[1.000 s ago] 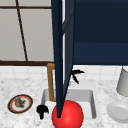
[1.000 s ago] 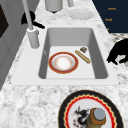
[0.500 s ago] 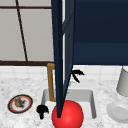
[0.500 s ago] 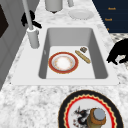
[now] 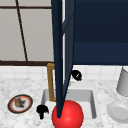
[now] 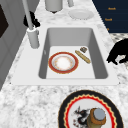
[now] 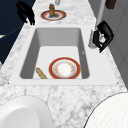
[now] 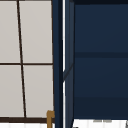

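right hand [image 7: 101, 36] at faucet [image 7: 99, 17], left hand [image 5: 42, 110] over sink rim [image 5: 41, 117]

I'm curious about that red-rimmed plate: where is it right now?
The red-rimmed plate lies flat on the sink floor in the left side view, with a brown stick just beside it and the faucet on the rim nearby.

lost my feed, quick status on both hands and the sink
Left hand curled, empty, at sink's front edge. Right hand at the faucet. Red-rimmed plate in basin.
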You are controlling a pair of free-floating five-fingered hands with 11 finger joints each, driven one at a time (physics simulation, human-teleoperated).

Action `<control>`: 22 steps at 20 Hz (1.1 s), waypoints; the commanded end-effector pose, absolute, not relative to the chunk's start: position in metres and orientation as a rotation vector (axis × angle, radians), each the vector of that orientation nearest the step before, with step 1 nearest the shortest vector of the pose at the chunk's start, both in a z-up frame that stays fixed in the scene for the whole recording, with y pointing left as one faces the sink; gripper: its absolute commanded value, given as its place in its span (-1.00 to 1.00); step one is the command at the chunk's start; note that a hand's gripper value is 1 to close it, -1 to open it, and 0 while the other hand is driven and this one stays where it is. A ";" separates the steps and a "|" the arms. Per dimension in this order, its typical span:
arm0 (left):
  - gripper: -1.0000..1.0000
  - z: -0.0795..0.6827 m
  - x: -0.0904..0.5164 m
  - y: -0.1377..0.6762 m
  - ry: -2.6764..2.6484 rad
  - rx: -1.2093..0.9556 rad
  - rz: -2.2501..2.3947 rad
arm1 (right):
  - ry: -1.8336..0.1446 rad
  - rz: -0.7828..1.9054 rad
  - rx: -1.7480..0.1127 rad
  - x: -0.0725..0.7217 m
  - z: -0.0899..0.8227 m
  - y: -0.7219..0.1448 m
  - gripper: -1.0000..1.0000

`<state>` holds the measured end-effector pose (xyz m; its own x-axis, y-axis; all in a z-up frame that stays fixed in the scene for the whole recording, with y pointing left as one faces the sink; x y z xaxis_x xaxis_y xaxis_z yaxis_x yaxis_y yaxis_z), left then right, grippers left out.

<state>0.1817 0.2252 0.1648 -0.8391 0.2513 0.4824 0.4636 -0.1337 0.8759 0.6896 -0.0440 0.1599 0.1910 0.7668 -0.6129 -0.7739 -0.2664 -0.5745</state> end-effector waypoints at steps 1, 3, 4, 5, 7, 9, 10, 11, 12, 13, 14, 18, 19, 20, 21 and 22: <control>0.00 0.165 0.182 0.225 -1.961 -0.820 -2.104 | 0.000 1.487 -1.111 0.699 0.158 -0.017 1.00; 0.00 0.165 0.182 0.225 -1.961 -0.820 -2.104 | 0.037 1.483 -1.121 0.700 0.158 -0.006 1.00; 0.00 0.165 0.182 0.225 -1.961 -0.820 -2.104 | 0.044 1.480 -1.122 0.700 0.158 -0.001 1.00; 0.00 0.165 0.182 0.225 -1.961 -0.820 -2.104 | 0.034 1.484 -1.115 0.701 0.157 -0.001 1.00; 0.00 0.165 0.182 0.225 -1.961 -0.820 -2.104 | 0.040 1.483 -1.124 0.701 0.157 -0.001 1.00; 0.00 0.165 0.182 0.225 -1.961 -0.820 -2.104 | 0.042 1.475 -1.129 0.700 0.157 -0.001 1.00; 0.00 0.165 0.182 0.225 -1.961 -0.820 -2.104 | 0.042 1.471 -1.131 0.700 0.156 -0.002 1.00; 0.00 0.165 0.182 0.225 -1.961 -0.820 -2.104 | 0.042 1.468 -1.134 0.700 0.156 -0.001 1.00; 0.00 0.165 0.182 0.225 -1.961 -0.820 -2.104 | 0.042 1.464 -1.136 0.700 0.156 -0.001 1.00; 0.00 0.165 0.182 0.225 -1.961 -0.820 -2.104 | 0.042 1.461 -1.138 0.700 0.155 -0.002 1.00; 0.00 0.165 0.182 0.225 -1.961 -0.820 -2.104 | 0.042 1.458 -1.140 0.700 0.155 -0.001 1.00; 0.00 0.165 0.182 0.225 -1.961 -0.820 -2.104 | 0.043 1.444 -1.148 0.700 0.154 -0.001 1.00; 0.00 0.165 0.182 0.225 -1.961 -0.820 -2.104 | 0.044 1.441 -1.150 0.700 0.154 -0.001 1.00; 0.00 0.165 0.182 0.225 -1.961 -0.820 -2.104 | 0.044 1.438 -1.152 0.700 0.154 -0.001 1.00; 0.00 0.165 0.182 0.225 -1.961 -0.820 -2.104 | 0.044 1.435 -1.154 0.700 0.154 -0.001 1.00; 0.00 0.165 0.182 0.225 -1.961 -0.820 -2.104 | 0.044 1.432 -1.155 0.700 0.154 -0.001 1.00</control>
